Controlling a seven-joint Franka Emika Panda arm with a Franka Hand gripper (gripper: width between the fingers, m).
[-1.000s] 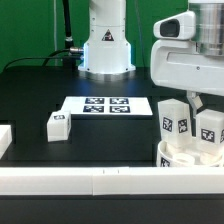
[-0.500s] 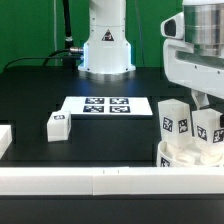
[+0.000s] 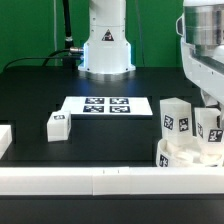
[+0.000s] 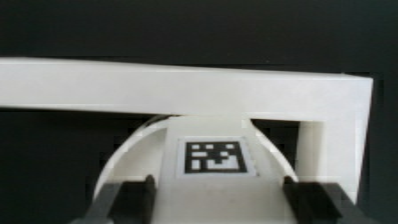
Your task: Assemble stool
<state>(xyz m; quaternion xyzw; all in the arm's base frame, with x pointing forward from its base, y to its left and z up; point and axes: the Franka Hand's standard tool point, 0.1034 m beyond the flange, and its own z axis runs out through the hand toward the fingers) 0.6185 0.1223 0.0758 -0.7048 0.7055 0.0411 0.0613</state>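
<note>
The round white stool seat lies at the exterior view's right, against the front rail. Two white tagged legs stand upright in it: one free, the other under my gripper. In the wrist view that leg shows its tag, and its white body fills the gap between my two dark fingers. The gripper is shut on it. The seat's curved edge shows beside the leg. A third leg lies loose on the table at the exterior view's left.
The marker board lies mid-table before the robot base. A long white border rail runs along the front, and its corner shows in the wrist view. Another white piece sits at the left edge.
The gripper's body has swung toward the exterior view's right while staying over the right-hand leg. That leg's tag face now looks narrower, as if turned. The seat and the free leg have shifted slightly. The other parts have not moved.
</note>
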